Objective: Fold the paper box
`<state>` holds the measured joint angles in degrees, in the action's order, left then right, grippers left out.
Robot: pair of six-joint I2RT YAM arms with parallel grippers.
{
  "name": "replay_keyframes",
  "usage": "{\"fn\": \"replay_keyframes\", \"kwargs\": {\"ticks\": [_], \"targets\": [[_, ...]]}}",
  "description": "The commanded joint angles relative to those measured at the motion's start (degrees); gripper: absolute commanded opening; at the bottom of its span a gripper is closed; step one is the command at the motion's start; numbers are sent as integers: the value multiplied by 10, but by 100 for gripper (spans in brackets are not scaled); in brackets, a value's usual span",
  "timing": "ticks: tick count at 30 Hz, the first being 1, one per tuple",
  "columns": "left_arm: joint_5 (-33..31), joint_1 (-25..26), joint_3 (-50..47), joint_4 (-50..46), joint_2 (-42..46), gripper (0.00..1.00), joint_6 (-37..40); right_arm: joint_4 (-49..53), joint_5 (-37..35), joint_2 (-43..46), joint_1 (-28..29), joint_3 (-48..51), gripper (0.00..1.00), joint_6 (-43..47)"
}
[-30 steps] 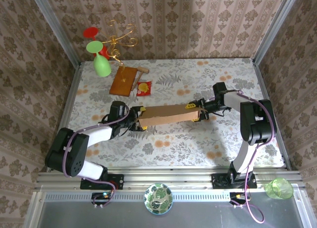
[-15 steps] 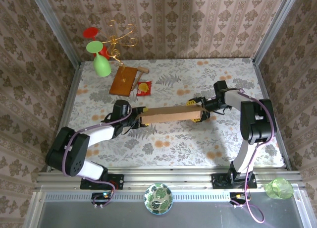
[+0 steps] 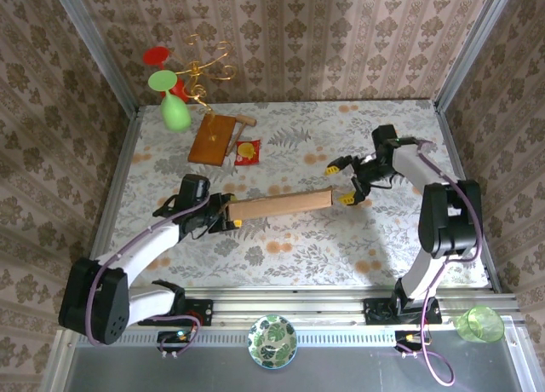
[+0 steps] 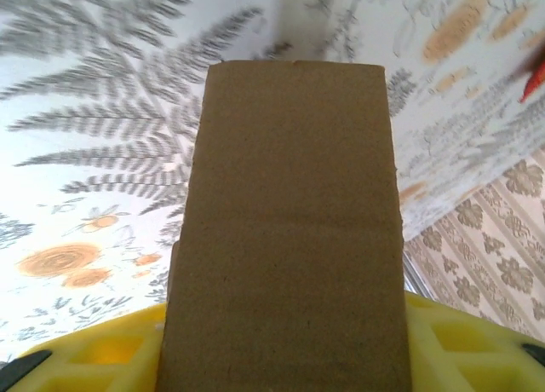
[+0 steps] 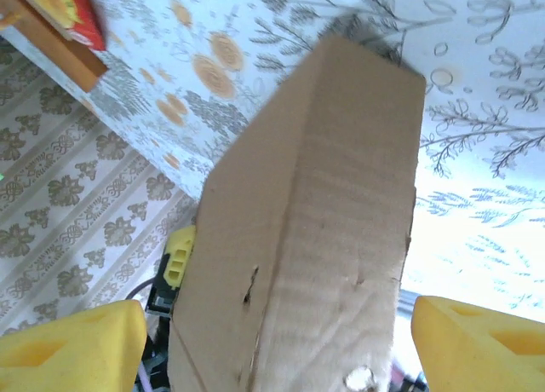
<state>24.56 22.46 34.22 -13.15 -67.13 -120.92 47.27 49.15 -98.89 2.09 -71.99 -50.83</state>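
Brown paper box point(image 3: 279, 204), right tool point(image 3: 341, 182) wider

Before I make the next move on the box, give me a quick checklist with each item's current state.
1. Left gripper holding the paper box: ok; in the left wrist view its fingers sit flush against both sides of the box.
2. Right gripper released: ok, jaws wide, with gaps on both sides of the box in the right wrist view.
3. Box's right end between the right fingers: no, just outside them.
4. Panels and flaps folded correctly: cannot tell; the box reads as a narrow strip from above.
5. Wooden board and red packet apart from the box: ok.
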Motion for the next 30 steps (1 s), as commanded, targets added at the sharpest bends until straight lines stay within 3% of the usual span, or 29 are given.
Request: {"fn": "replay_keyframes", "kwargs": {"ticks": [1,8,10,15,20,25,30], "targets": [[-13,-16,33,-154,8,26,-18,36,-65,44,-12,-14,82,37],[-66,-27,50,-221,22,24,-67,47,-219,180,7,17,74,12],[-98,-27,43,-205,27,24,-86,33,-249,230,46,43,72,-25],[-132,-30,12,-123,13,24,-133,-144,-335,345,196,171,61,-239],[-137,-40,9,-83,-21,24,-153,-170,-319,326,213,187,61,-271],[-123,-48,5,-56,-56,25,-153,-281,-326,291,234,219,63,-338],[-111,-57,13,-61,-68,28,-145,-333,-351,227,232,179,64,-334]]}}
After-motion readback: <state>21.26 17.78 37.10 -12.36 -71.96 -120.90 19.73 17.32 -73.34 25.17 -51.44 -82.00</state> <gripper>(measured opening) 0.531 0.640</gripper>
